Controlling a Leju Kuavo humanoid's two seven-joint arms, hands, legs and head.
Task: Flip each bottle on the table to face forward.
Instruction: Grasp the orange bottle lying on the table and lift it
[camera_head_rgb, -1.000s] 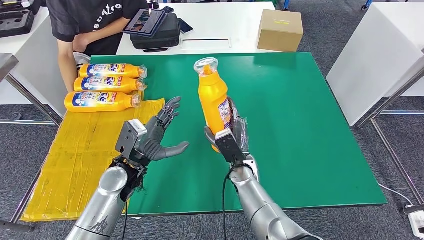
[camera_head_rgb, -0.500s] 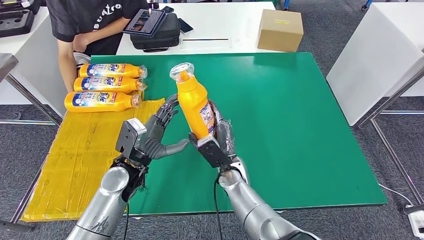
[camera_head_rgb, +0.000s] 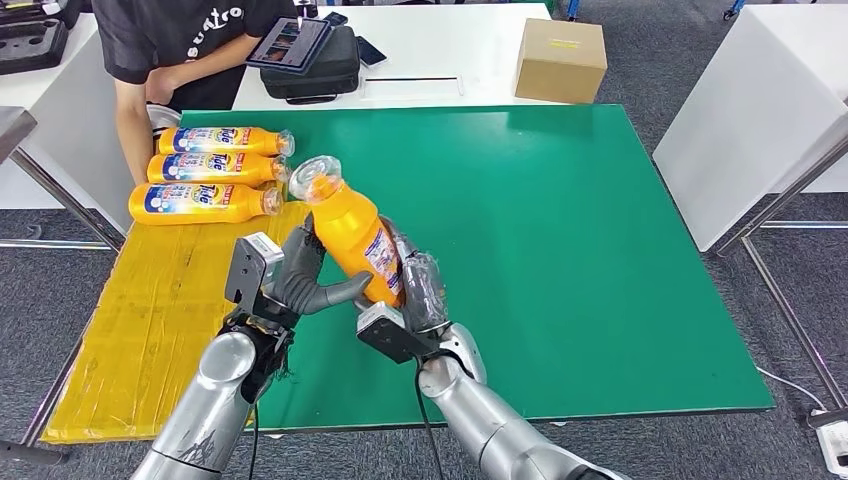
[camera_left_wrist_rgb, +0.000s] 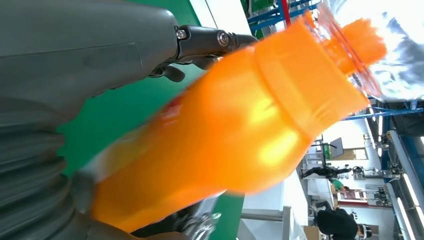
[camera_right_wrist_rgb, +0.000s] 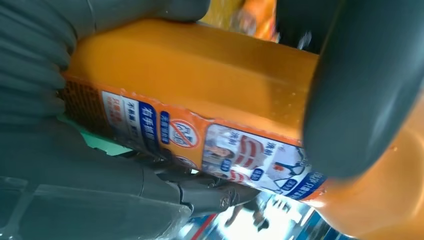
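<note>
We grip the orange detergent bottle (camera_head_rgb: 358, 237) by its lower body in our right hand (camera_head_rgb: 412, 300), tilted above the green table (camera_head_rgb: 600, 250), so our left hand (camera_head_rgb: 300, 275), fingers apart against it, can probably take it for flipping.

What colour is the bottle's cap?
Orange, under a clear cover; the held bottle's cap shows best in the left wrist view.

Hidden and blurred parts

The held bottle (camera_head_rgb: 352, 232) hides most of the left hand's (camera_head_rgb: 300, 275) fingers; its cap blurs in the left wrist view, and its small label print (camera_right_wrist_rgb: 235, 150) is unreadable.
</note>
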